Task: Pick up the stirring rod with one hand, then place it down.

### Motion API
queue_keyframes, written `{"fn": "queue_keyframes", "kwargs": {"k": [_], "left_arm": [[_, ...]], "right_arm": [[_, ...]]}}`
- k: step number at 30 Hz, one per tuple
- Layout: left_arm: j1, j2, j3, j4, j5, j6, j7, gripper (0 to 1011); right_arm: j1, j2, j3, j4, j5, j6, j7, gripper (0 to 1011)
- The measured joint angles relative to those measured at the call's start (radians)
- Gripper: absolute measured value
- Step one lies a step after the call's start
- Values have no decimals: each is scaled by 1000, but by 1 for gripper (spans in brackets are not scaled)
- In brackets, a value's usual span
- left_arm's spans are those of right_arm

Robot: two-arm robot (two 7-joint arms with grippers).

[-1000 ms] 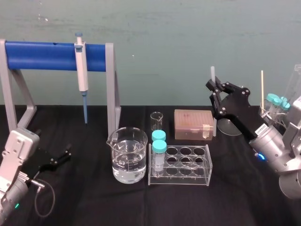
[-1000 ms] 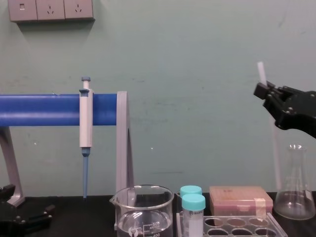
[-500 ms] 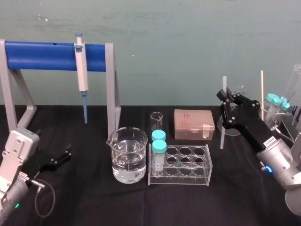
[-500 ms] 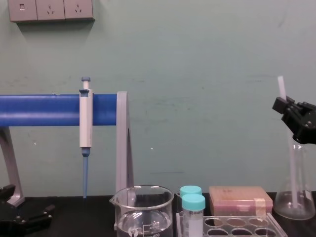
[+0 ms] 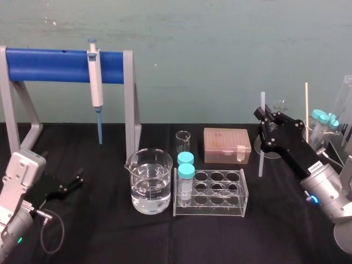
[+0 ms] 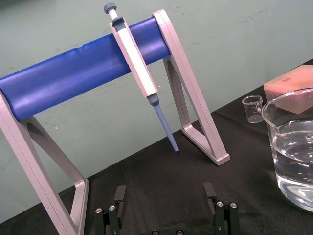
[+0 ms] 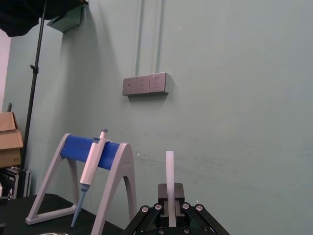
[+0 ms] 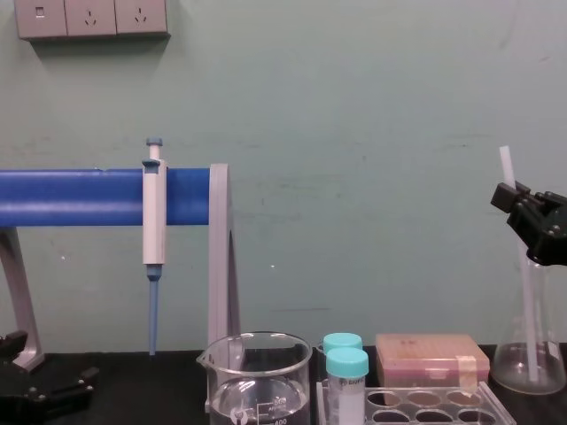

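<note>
Left gripper (image 5: pixel 67 184) far left of tube rack (image 5: pixel 210 192), fingers spread, empty | beaker (image 5: pixel 148 181) just left of rack, part-filled with clear liquid | rack's left holes hold two teal-capped tubes (image 5: pixel 186 171) | right of rack, right gripper (image 5: pixel 264 116) clamps upright stirring rod (image 5: pixel 260 154) in its upper part, lower than a second ago, shifted rightward.

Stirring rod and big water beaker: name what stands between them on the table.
Head view: between stirring rod and water beaker stand the clear tube rack, holding two teal-capped tubes, with a small beaker and pink box behind it.
</note>
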Motion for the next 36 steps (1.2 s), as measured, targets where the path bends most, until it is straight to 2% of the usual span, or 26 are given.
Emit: {"fn": "queue_keyframes", "kwargs": {"k": [36], "left_arm": [[0, 0, 0, 0, 0, 0, 0, 1000]], "right_arm": [[2, 2, -3, 1, 5, -5, 7, 70]]}}
